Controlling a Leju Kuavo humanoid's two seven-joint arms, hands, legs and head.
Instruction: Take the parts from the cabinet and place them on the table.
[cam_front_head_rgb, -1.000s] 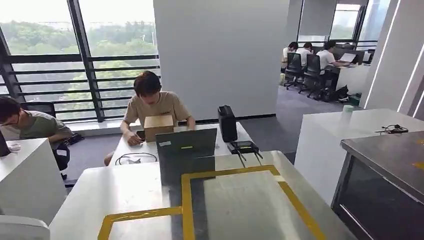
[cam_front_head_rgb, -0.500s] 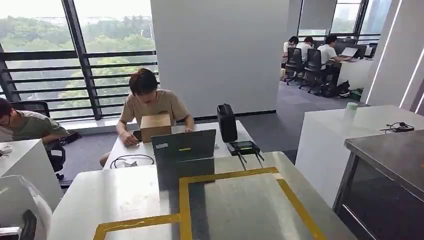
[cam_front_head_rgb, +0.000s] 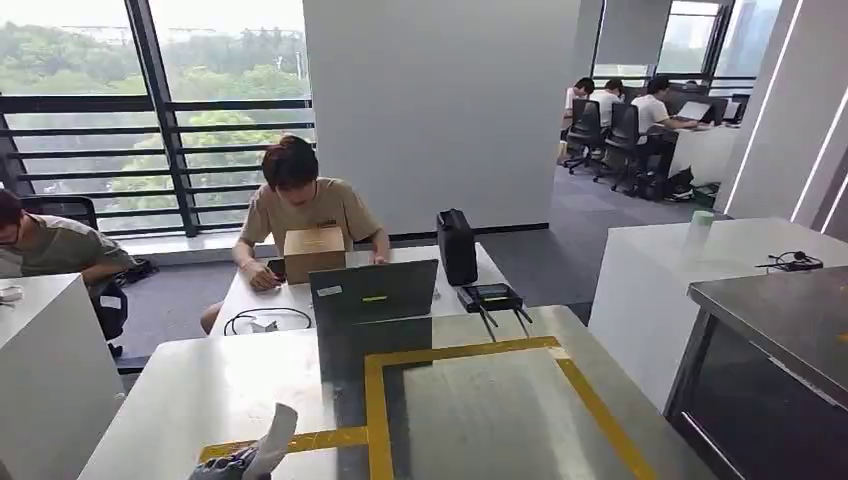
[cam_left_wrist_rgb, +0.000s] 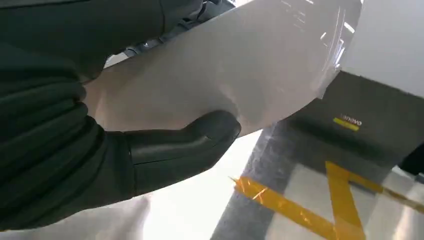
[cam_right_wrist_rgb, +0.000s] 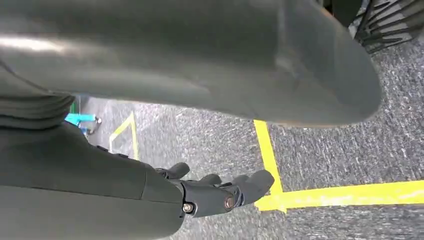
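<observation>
While carried: left hand (cam_left_wrist_rgb: 150, 155) grips white part (cam_left_wrist_rgb: 225, 75), thumb pressed on it.
Right hand (cam_right_wrist_rgb: 220, 192): hangs loosely open, holds nothing.
Risk: part slips near table's (cam_front_head_rgb: 230, 380) front edge.

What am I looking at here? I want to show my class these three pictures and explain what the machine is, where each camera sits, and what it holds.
This is a walking robot with two arms and hands. One picture is from its head, looking down at a steel table marked with yellow tape, a laptop behind it. The other two come from cameras at its wrists. The left hand holds a white sheet-like part above the table, thumb pressed against it; its tip shows in the head view too. The right hand hangs over the carpet floor, holding nothing, fingers loosely apart.
</observation>
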